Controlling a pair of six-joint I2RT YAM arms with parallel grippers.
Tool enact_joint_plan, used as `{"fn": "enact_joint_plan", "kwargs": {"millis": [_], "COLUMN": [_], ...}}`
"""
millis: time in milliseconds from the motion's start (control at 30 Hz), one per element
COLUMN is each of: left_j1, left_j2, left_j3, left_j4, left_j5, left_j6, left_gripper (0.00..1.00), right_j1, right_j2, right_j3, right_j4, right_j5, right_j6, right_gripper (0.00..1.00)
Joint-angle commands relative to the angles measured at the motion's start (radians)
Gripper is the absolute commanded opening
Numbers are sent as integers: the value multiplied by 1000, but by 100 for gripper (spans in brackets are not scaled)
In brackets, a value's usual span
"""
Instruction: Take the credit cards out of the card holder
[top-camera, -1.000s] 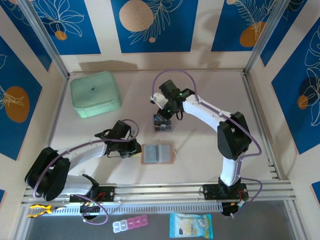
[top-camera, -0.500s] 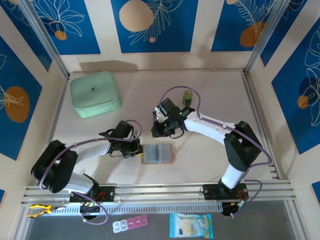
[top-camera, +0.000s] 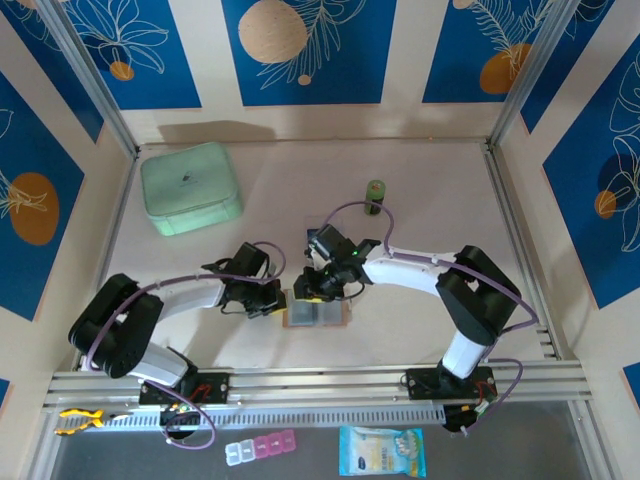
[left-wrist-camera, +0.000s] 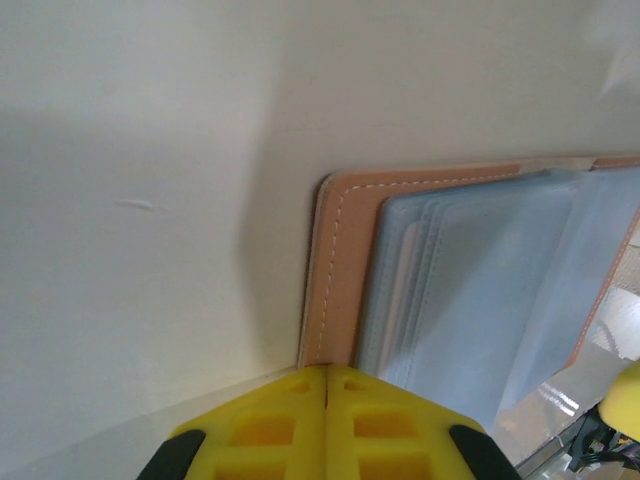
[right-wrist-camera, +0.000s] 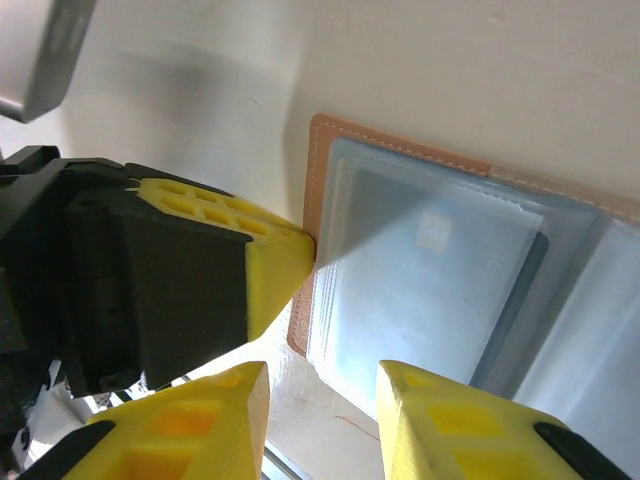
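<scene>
on the table (top-camera: 430, 180), a little nearer than the middle: the card holder (top-camera: 316, 308), spread flat with its inside facing up. tan stitched border around the outside, grey-blue clear sleeves within. in the right wrist view, through the left sleeve, what looks like one of the credit cards (right-wrist-camera: 430, 260): pale blue with a small white patch, tucked inside the holder.

at the holder's left edge: the left gripper (top-camera: 277, 299), nearly closed, both yellow fingers pinching the thin edge between them. in the left wrist view, tip right at the tan border by a rounded corner. in the right wrist view, the same yellow tip touching the border from the left.

just over the left half of the holder: the right gripper (right-wrist-camera: 320, 395), parted a little, a narrow gap between its yellow fingers and nothing held in it. close beside the left gripper's tip, above the holder's left edge and the sleeves next to it. touching the sleeves or just clear of them: cannot tell.

far left on the table: a mint-green case (top-camera: 190, 187), zipped up and well apart from the holder. farther back, a little right of the middle: a small green bottle (top-camera: 375, 195), upright.

beyond the near edge, below the rails: a pill box (top-camera: 260, 448), a blue and white packet (top-camera: 381, 450) and, off to the left, a small yellow tool (top-camera: 78, 420).
</scene>
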Motion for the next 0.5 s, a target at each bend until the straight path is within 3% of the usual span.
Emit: {"fn": "enact_joint_plan", "kwargs": {"millis": [0, 467], "left_j1": [-6, -5], "left_j2": [15, -13], "left_j3": [0, 1], "left_j4": [-51, -102], "left_j5": [-48, -90], "left_j6": [21, 32], "left_gripper": [1, 0], "right_j1": [18, 39], "right_j2": [23, 93], "right_j3": [-23, 5], "right_j4": [40, -12], "right_j5": [-28, 23], "right_j6": [52, 58], "right_gripper": [35, 35]}}
